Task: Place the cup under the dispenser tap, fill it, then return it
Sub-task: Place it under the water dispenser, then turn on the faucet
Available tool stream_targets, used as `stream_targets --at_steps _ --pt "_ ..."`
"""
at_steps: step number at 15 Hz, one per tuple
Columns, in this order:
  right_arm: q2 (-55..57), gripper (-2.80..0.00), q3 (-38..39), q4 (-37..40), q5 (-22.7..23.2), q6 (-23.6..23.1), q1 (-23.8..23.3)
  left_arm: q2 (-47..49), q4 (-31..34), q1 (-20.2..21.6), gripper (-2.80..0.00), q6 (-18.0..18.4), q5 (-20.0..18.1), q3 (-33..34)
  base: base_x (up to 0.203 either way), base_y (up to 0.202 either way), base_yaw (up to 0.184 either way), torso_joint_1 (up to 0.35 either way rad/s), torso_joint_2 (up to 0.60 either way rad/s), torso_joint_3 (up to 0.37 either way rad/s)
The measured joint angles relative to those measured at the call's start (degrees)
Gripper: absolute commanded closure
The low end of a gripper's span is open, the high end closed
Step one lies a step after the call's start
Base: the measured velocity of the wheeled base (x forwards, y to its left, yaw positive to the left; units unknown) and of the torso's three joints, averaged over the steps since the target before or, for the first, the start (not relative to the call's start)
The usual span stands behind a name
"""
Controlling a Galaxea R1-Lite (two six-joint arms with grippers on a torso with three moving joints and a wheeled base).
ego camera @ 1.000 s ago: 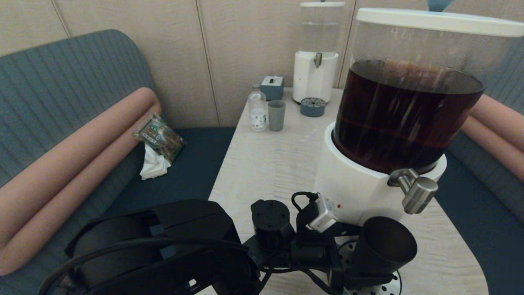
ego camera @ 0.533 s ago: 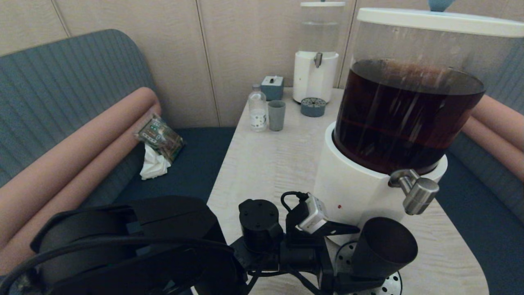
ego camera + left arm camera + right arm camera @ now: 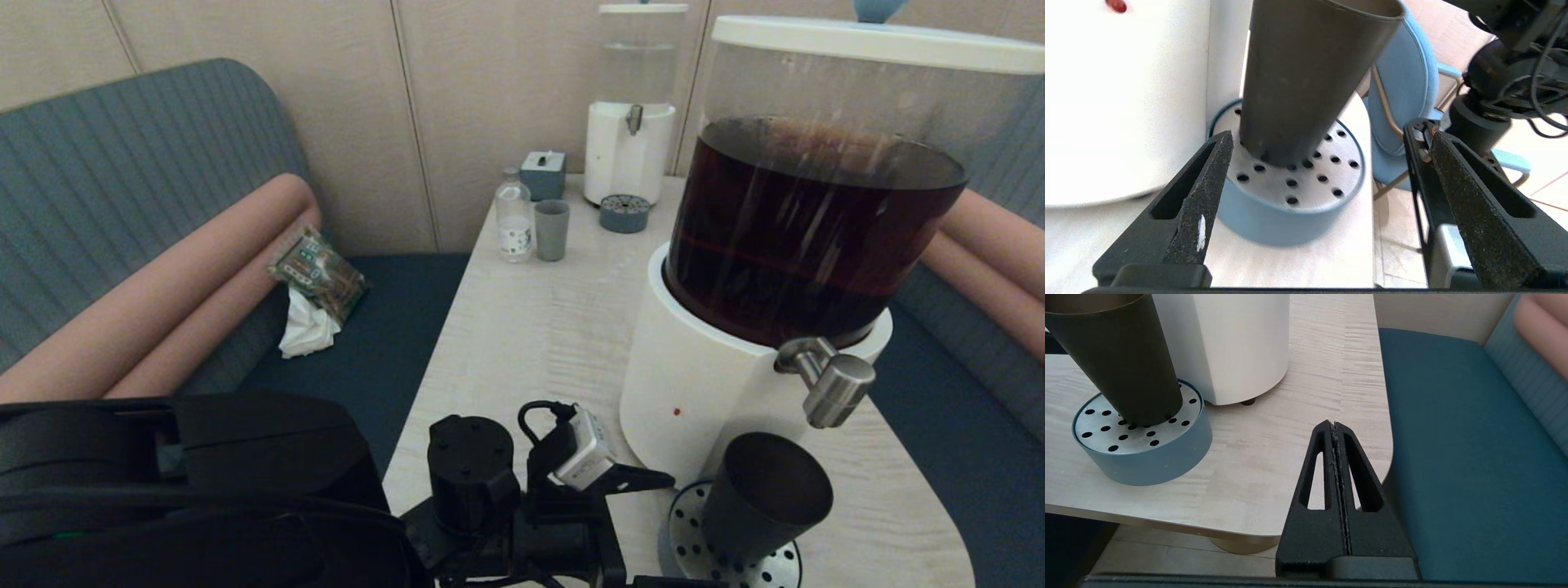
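Where the near right corner of the table (image 3: 531, 318) lies, the cup (image 3: 763, 498) is set upright on the perforated drip tray (image 3: 775, 563), narrow base down, open mouth up, its long axis vertical. It is positioned below the tap (image 3: 833, 388), which projects toward the near right from the white base of the large dispenser (image 3: 784, 237) holding dark brown drink.

Left gripper (image 3: 1318, 163): located just left of the cup, fingers (image 3: 1202, 192) spread wide to either side, released, nothing touched.

Right gripper (image 3: 1334, 428): seen only in its own wrist view, beside the table's near right edge above the blue bench seat (image 3: 1457, 428), fingers pressed together on nothing, well apart from the cup.

Far end of the table: a small dispenser (image 3: 630, 122), a second drip tray (image 3: 624, 214), a grey-blue cup (image 3: 552, 230), a clear bottle (image 3: 513, 216) and a small box (image 3: 543, 174) are recorded.
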Motion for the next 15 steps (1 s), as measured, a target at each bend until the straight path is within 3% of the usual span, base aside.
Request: stream_targets --at_steps 3,4,15 --pt "0.00 0.00 0.00 -0.01 -0.02 0.00 0.00 -2.23 0.00 0.57 -2.80 0.02 0.23 2.48 0.000 0.000 0.000 0.000 0.00 0.000" --pt "0.00 0.00 0.00 -0.01 0.00 0.00 0.00 -2.60 0.00 0.62 0.00 0.07 0.55 2.64 0.000 0.000 0.000 0.000 0.00 0.000" --pt "0.00 0.00 0.00 0.02 -0.01 0.00 -0.02 -0.27 0.01 0.54 0.00 -0.54 0.76 -2.15 0.000 0.000 0.000 0.000 0.00 0.000"
